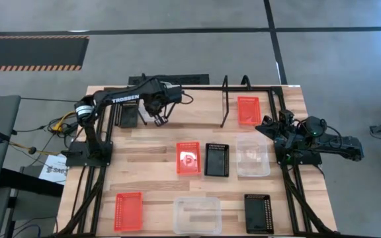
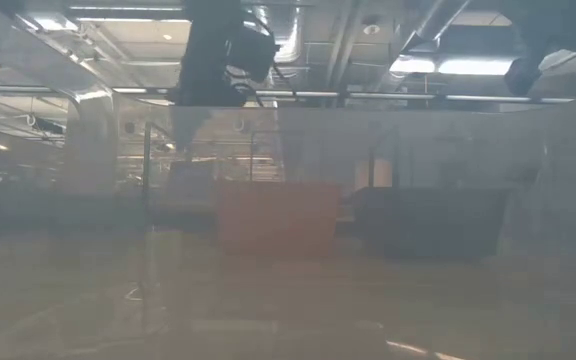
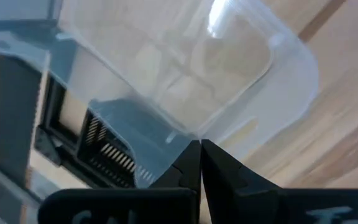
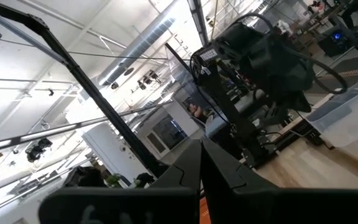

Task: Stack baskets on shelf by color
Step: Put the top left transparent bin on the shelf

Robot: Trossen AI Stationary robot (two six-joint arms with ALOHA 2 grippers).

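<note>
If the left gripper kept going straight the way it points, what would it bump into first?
The left gripper is already shut on the rim of a clear basket. Straight on, it would probably meet the wooden shelf board under that basket, though depth is hard to judge.

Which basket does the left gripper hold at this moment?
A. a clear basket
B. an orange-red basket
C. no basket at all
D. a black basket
A: in the left wrist view the fingers of the left gripper are shut on the rim of a clear basket, held over the shelf near a black basket.
</note>
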